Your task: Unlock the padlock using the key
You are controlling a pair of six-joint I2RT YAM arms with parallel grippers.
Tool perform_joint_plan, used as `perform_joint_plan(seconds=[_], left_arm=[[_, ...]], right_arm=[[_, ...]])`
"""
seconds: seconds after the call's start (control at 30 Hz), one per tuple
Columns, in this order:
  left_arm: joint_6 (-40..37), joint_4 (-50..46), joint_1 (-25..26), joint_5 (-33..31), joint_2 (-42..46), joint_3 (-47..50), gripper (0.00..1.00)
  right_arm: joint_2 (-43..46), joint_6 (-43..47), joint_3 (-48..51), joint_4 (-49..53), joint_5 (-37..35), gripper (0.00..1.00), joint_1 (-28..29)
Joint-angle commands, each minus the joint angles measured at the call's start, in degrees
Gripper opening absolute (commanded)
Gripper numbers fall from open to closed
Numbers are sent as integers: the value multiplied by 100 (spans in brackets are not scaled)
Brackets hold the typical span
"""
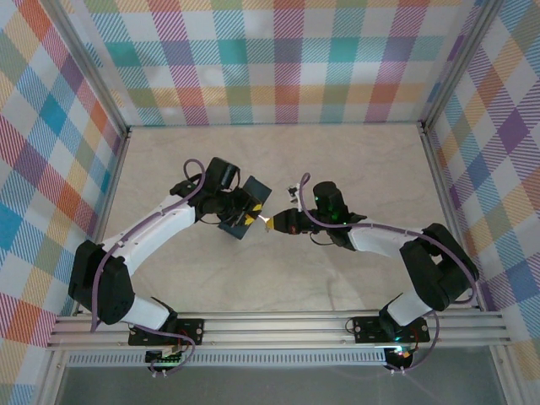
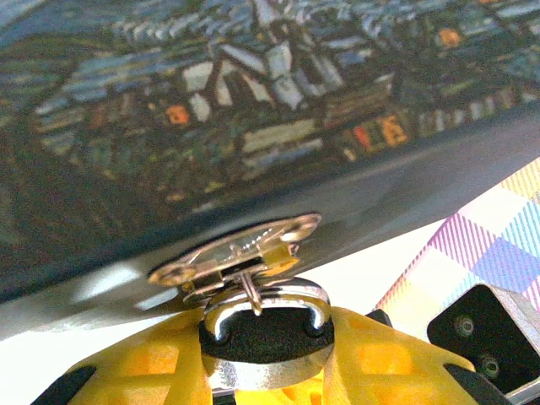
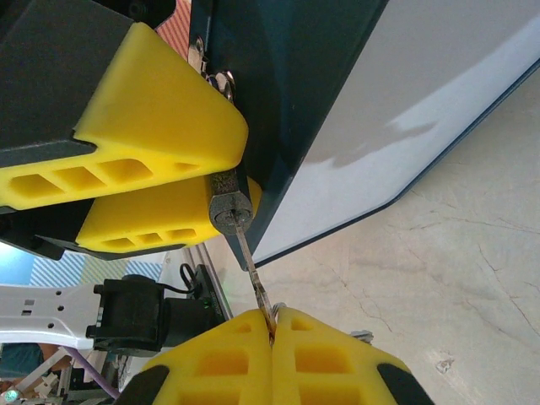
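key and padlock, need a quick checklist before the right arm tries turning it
1. Right gripper shut on the key: ok
2. Left gripper clamped on the padlock body: ok
3. Key tip in the keyhole: ok
4. Key fully seated: cannot tell
5. Shackle closed through the hasp on the tin: ok

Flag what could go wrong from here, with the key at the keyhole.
1. The right gripper pinches the key only at its far end, and most of the blade is outside the padlock. Turning now may slip or bend it.
2. The padlock hangs from the hasp on the tin, squeezed in the left gripper. Torque could twist it in that grip.
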State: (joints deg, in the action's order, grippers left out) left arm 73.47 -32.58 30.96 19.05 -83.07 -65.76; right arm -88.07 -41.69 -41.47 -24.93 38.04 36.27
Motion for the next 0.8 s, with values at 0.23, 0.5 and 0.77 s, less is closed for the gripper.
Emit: perform_joint_plan(seconds=[0.23, 0.5, 0.77], left_arm=[[-545, 523, -28, 822, 26, -167, 14], [-1117, 151, -117, 1216, -137, -360, 13], [-1568, -266, -512, 1463, -131, -641, 13]], right_arm=[[72, -83, -220, -617, 238, 0, 93], [346, 413, -561, 712, -62, 0, 57], [595, 457, -297, 822, -82, 0, 14]])
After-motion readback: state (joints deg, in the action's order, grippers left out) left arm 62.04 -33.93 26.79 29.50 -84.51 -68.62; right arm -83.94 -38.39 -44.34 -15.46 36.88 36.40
